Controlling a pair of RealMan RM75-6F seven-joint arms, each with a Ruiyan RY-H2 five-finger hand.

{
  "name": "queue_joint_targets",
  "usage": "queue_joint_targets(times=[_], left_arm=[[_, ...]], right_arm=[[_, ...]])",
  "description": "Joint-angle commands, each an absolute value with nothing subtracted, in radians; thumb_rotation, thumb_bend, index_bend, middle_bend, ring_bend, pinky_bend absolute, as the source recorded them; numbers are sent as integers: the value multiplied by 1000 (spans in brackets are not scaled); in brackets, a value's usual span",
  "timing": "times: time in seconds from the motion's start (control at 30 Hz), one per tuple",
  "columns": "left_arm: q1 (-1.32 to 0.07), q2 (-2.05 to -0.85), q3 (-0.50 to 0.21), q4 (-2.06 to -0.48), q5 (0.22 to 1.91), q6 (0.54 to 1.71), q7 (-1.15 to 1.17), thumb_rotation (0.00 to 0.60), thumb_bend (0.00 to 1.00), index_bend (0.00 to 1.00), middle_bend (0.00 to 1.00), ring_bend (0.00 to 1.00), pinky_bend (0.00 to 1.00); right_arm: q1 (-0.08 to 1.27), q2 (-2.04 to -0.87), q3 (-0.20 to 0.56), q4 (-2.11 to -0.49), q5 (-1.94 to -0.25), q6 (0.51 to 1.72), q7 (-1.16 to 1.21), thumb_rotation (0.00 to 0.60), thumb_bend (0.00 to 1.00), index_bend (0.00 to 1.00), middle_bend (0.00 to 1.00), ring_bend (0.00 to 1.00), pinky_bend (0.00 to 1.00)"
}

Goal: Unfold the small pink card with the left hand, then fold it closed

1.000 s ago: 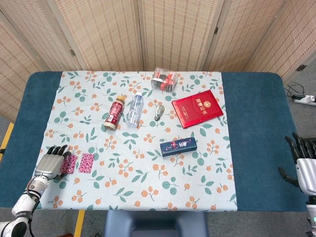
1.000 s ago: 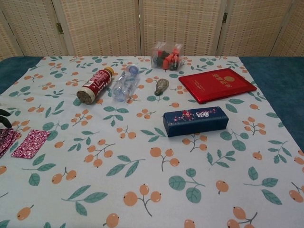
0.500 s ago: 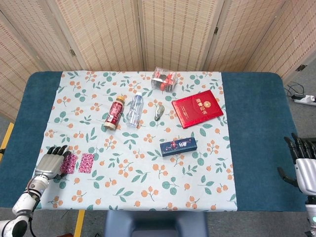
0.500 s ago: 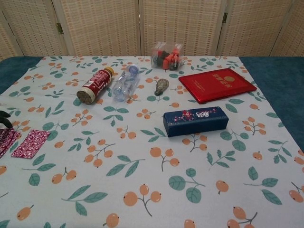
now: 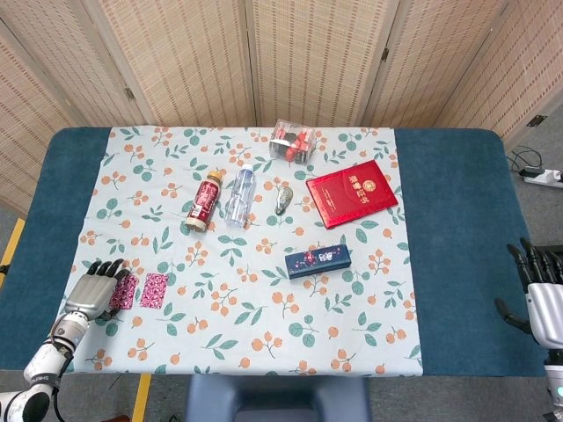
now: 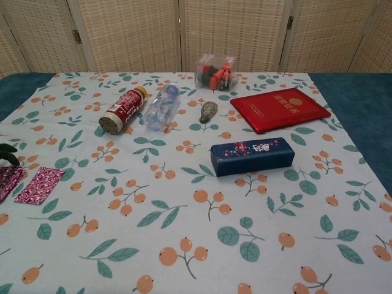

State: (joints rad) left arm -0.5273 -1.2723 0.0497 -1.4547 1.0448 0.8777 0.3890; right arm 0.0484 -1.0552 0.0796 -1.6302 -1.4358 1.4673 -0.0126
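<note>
The small pink card (image 5: 141, 291) lies unfolded on the flowered cloth near the table's front left, its two patterned halves side by side. In the chest view the pink card (image 6: 38, 185) sits at the left edge, the left half partly cut off. My left hand (image 5: 91, 290) lies just left of the card, dark fingers stretched toward the card's left half and touching or overlapping its edge; nothing is gripped. Only a fingertip (image 6: 7, 150) of it shows in the chest view. My right hand (image 5: 544, 294) hangs open off the table's right edge, fingers pointing up.
A red-labelled bottle (image 5: 203, 202) and a clear bottle (image 5: 239, 194) lie mid-table. Behind them sits a clear box of small items (image 5: 293, 141); to their right are a small metal object (image 5: 282, 199), a red booklet (image 5: 351, 193) and a dark blue box (image 5: 318, 260).
My left hand has stayed in place by the card. The card and right hand stay put.
</note>
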Motion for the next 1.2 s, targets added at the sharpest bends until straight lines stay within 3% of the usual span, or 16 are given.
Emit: queue_joint_targets(times=[0.03, 0.47, 0.73, 1.2], left_arm=[[-527, -1273, 49, -1453, 1043, 876, 390, 600, 352, 167, 0, 0, 0], [-526, -1266, 46, -1485, 1045, 890, 412, 600, 340, 93, 0, 0, 0], [-537, -1274, 43, -1545, 1093, 908, 434, 600, 340, 107, 0, 0, 0], [-583, -1336, 35, -1559, 986, 902, 581, 600, 340, 127, 0, 0, 0]], right_arm=[[48, -1056, 79, -1630, -1436, 1468, -12, 600, 323, 0, 0, 0, 0], [45, -1055, 78, -1631, -1434, 1468, -11, 600, 323, 0, 0, 0, 0], [45, -1056, 78, -1624, -1434, 1467, -3, 600, 323, 0, 0, 0, 0], [40, -1059, 78, -1596, -1423, 1461, 28, 600, 323, 0, 0, 0, 0]])
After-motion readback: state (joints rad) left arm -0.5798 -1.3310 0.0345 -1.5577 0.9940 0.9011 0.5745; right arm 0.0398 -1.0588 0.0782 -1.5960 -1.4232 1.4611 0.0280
